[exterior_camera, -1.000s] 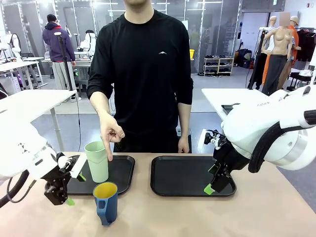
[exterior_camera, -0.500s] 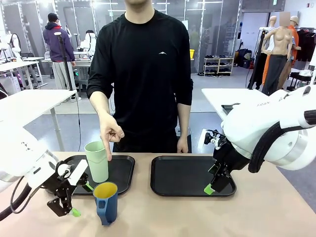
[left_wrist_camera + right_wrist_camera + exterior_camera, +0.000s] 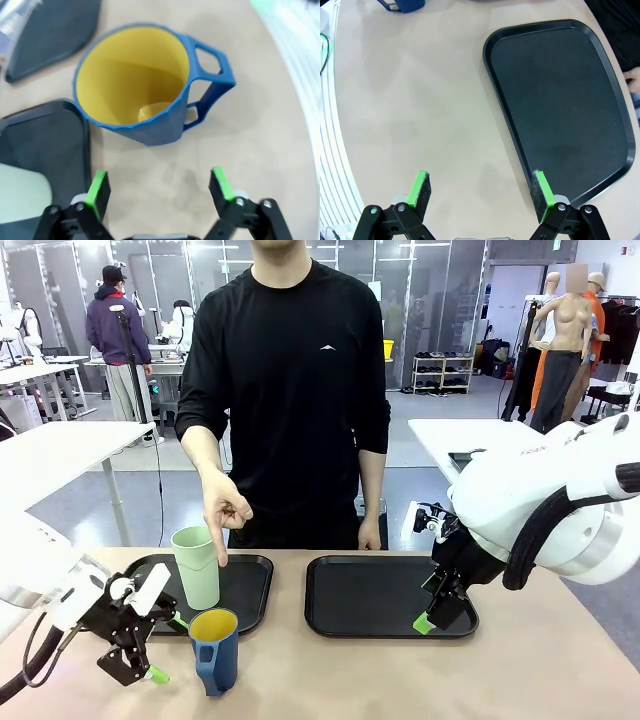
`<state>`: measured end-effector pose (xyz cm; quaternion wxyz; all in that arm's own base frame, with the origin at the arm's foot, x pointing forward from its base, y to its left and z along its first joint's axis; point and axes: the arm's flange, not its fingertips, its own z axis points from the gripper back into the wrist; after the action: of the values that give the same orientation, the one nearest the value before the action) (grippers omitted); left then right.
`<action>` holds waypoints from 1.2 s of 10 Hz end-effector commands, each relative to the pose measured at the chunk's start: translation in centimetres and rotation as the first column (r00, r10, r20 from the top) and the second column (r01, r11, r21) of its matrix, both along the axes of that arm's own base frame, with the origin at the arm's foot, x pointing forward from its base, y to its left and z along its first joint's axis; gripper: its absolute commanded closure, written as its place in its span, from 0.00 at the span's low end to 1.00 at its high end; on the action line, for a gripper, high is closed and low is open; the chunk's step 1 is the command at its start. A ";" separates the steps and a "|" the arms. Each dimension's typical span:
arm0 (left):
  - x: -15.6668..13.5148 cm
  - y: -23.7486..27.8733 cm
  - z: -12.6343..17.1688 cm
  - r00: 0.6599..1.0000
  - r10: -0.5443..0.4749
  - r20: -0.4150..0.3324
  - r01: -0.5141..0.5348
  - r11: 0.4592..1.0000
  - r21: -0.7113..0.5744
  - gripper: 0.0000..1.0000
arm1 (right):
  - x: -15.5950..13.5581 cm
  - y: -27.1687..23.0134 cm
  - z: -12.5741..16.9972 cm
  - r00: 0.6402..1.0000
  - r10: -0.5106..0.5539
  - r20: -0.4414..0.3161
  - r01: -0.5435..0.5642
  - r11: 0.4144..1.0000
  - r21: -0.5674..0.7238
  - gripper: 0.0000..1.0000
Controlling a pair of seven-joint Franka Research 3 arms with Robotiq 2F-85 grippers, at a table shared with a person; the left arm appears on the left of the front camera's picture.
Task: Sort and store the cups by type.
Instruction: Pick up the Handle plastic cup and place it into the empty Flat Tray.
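A dark blue handled mug with a yellow inside stands on the bare table in front of the left tray. A pale mint tumbler stands upright on that tray, and the person's hand points down at it. My left gripper is open just left of the mug, apart from it. In the left wrist view the mug stands beyond my open left gripper, its handle to the right. My right gripper hangs open over the right tray's near right corner, holding nothing.
In the right wrist view the black right tray has nothing on it, and my open right gripper is over its edge. The mug's base shows at the top. The person stands at the table's far side.
My left gripper has dropped lower, turned and moved right toward the blue mug. The right arm, the cups and the pointing hand have not moved.
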<state>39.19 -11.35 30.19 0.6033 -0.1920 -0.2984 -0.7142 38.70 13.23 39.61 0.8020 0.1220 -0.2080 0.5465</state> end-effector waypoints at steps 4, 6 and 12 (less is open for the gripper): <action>-0.7 1.9 -1.4 0.999 -0.034 -0.023 0.027 0.966 -0.257 0.00 | -0.1 0.2 -0.2 1.000 -0.025 0.002 0.025 1.000 -0.010 0.00; -1.0 3.1 -1.7 0.996 -0.062 -0.057 0.038 0.933 -0.358 0.00 | -0.1 0.2 -0.2 1.000 -0.025 0.002 0.025 1.000 -0.010 0.00; -0.4 5.5 -3.0 0.994 -0.060 -0.089 -0.008 0.784 -0.620 0.00 | -0.1 0.2 -0.2 1.000 -0.025 0.002 0.025 1.000 -0.010 0.00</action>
<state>38.36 -6.10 27.94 0.5469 -0.4033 -0.4407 -0.5866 38.70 13.23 39.61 0.8020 0.1221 -0.2081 0.5464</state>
